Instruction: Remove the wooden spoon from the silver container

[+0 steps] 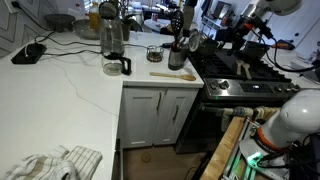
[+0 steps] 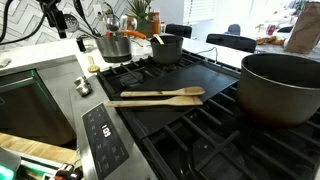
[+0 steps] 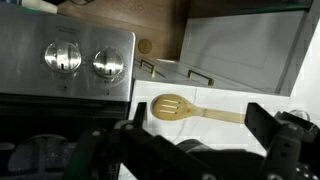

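Note:
The wooden spoon (image 1: pixel 172 74) is light tan and slotted. It lies flat on the white counter just in front of the silver container (image 1: pixel 177 58), outside it. In the wrist view the spoon (image 3: pixel 190 108) lies crosswise, with its bowl towards the stove knobs. My gripper (image 3: pixel 197 126) hangs above it, its two dark fingers spread wide on either side with nothing between them. In an exterior view the gripper (image 1: pixel 184 36) sits to the right of the steel cup, which still holds dark utensils. The cup itself is hard to make out in the wrist view.
A glass carafe with a black handle (image 1: pixel 115 55) and a small glass jar (image 1: pixel 153 53) stand left of the cup. The stove (image 1: pixel 235 75) adjoins on the right, and its knobs (image 3: pixel 85 62) are close. Two other wooden utensils (image 2: pixel 155 96) and pots (image 2: pixel 280 85) sit on the cooktop.

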Tool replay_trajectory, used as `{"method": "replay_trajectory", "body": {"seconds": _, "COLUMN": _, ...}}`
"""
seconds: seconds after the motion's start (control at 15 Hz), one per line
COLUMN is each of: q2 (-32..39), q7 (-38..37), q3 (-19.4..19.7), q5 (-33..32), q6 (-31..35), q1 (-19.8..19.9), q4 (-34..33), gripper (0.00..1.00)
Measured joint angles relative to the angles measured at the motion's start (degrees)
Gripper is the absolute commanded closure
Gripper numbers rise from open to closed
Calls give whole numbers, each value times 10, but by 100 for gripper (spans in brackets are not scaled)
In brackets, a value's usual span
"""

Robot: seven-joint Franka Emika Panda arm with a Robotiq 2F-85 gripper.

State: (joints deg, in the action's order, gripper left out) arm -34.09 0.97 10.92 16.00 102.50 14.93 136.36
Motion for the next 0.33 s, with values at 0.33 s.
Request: {"method": "replay_trajectory", "body": {"seconds": 0.33, "q2": -31, "q7": 14, "q3": -3, "q5": -16, "q6": -38, "q1": -8, "q4": -7, "gripper": 0}}
